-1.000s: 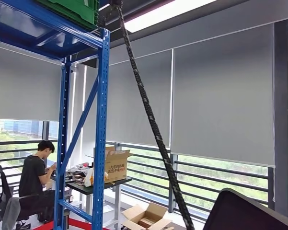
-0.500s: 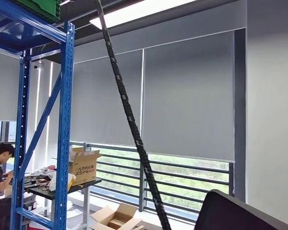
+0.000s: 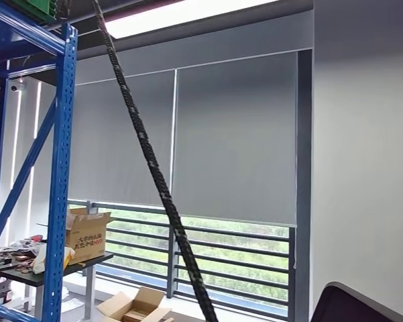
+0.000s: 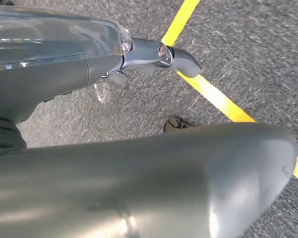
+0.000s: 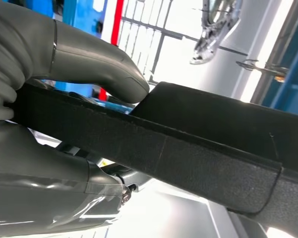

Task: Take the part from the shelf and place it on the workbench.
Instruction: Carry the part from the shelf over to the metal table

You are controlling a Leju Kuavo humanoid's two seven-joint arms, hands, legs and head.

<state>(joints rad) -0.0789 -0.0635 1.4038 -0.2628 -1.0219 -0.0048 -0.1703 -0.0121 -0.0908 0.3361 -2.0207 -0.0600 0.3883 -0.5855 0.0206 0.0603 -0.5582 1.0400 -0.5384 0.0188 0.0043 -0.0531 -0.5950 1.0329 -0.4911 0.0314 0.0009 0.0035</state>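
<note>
The black flat part (image 5: 214,148) lies in my right hand (image 5: 24,163), gripped between the grey thumb (image 5: 94,59) on one face and the fingers on the other. In the head view a dark rounded corner of the part (image 3: 361,305) rises at the bottom right. The blue shelf (image 3: 62,168) stands at the left edge, with a green crate on its top level. My left hand (image 4: 113,168) hangs above the grey floor, fingers apart and holding nothing.
A black braided cable (image 3: 153,168) slants across the head view from top left to bottom centre. Behind the shelf, a dark table carries a cardboard box (image 3: 85,231). An open carton (image 3: 133,308) lies on the floor. A yellow floor line (image 4: 214,96) runs under my left hand.
The camera has turned to the right: shelf, table and cable have slid left, and the seated person has left the picture. The part's corner stays at the bottom right.
</note>
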